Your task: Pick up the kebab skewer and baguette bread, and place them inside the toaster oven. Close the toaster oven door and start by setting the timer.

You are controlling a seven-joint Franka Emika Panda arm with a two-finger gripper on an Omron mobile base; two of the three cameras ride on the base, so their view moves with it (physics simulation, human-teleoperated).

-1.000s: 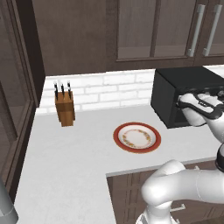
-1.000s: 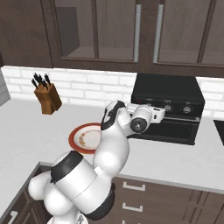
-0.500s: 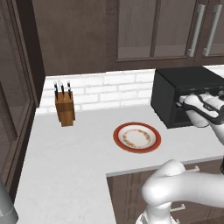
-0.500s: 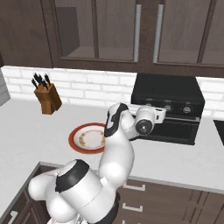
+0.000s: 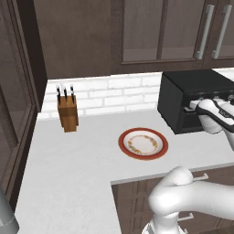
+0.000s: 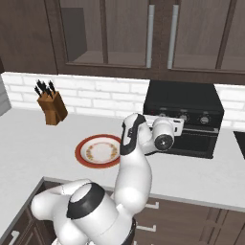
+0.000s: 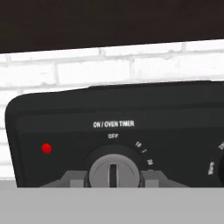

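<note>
Directly ahead of the hand camera, I have the tool (image 7: 113, 179) set around the timer knob (image 7: 113, 171), one fingertip on either side of it. The fingertips (image 7: 72, 179) look to be touching or nearly touching the knob's flanks. I cannot tell whether they have full purchase, so I treat the grasp as unconfirmed.

Procedure for the step in hand, as I judge it:

1. Confirm that both pads seat on the knob before applying any twist. A one-sided contact will slip.
2. Keep the hand's axis on the knob centre. The knob's slot points up at the OFF mark, so any offset will show as the slot drifting sideways.
3. Rotate toward the minute marks printed to the right of OFF. Do not push inward.

A red lamp (image 7: 46, 148) sits left of the dial.

Beyond the knob, the toaster oven (image 6: 184, 103) stands on the counter (image 5: 77, 169) against the brick wall, and the toaster oven door (image 6: 191, 141) looks shut. I judge that the kebab skewer and baguette bread are inside, since the plate (image 5: 143, 143) carries neither. A knife block (image 5: 67, 112) stands well apart, to the left.
</note>
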